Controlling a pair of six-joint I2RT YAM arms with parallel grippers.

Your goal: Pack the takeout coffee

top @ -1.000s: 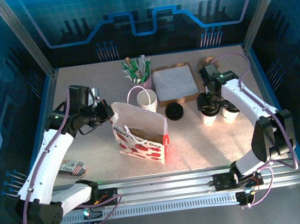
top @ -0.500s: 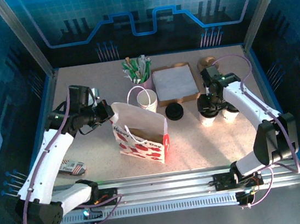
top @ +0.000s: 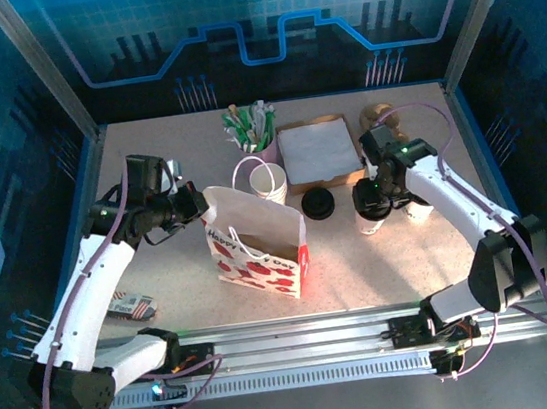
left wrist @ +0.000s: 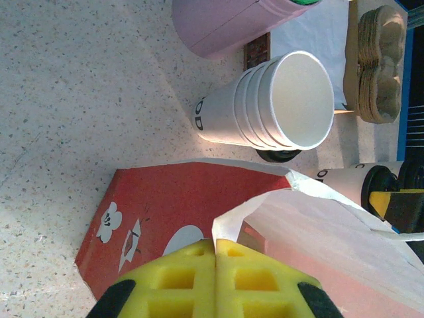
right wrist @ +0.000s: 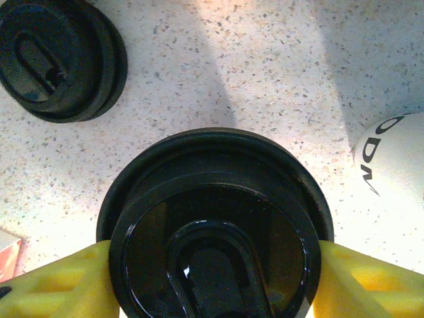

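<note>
The takeout coffee point(top: 369, 214) is a white paper cup with a black lid point(right wrist: 215, 218), standing right of the bag. My right gripper point(top: 369, 197) is closing on it just under the lid, one yellow finger point(right wrist: 56, 285) on each side. The red and white gift bag point(top: 260, 252) stands open mid-table. My left gripper point(top: 198, 206) is shut on the bag's white top rim point(left wrist: 228, 222) at its left corner. In the left wrist view the coffee cup point(left wrist: 341, 182) shows past the bag's mouth.
A second lidded cup point(top: 417, 208) stands just right of the takeout coffee. A stack of black lids point(top: 319, 203), nested white cups point(top: 269, 182), a pink cup of sticks point(top: 256, 131) and napkins on a brown tray point(top: 319, 151) lie behind the bag. A small packet point(top: 131, 306) lies front left.
My right gripper is closing on the lidded cup and has moved it a little left, away from the second cup and toward the bag. The left arm and bag have not moved.
</note>
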